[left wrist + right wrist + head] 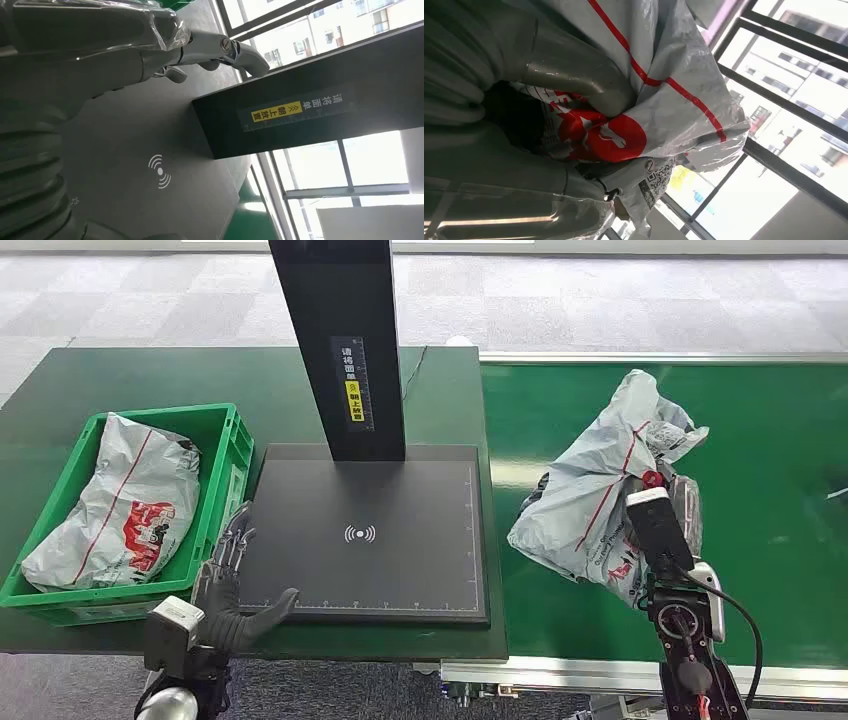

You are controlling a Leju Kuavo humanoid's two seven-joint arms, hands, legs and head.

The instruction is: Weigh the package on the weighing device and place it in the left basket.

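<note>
A: Far left? Green basket (pixel 222 436) on bench (pixel 60 380), one grey bag (pixel 120 505) inside.
B: Left hand (pixel 228 585) beside it, fingers (pixel 235 50) spread, empty, at the scale (pixel 400 530) edge.
A: Right side?
B: Right hand (pixel 655 525) fingers (pixel 574 75) clamped on the package (pixel 600 490), above the green belt (pixel 780 490).

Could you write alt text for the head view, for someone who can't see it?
The robot's right hand grips a crumpled grey package above a green conveyor belt. The black weighing device beside it is bare, the left hand rests at its edge, and a green basket holds another grey package.
</note>
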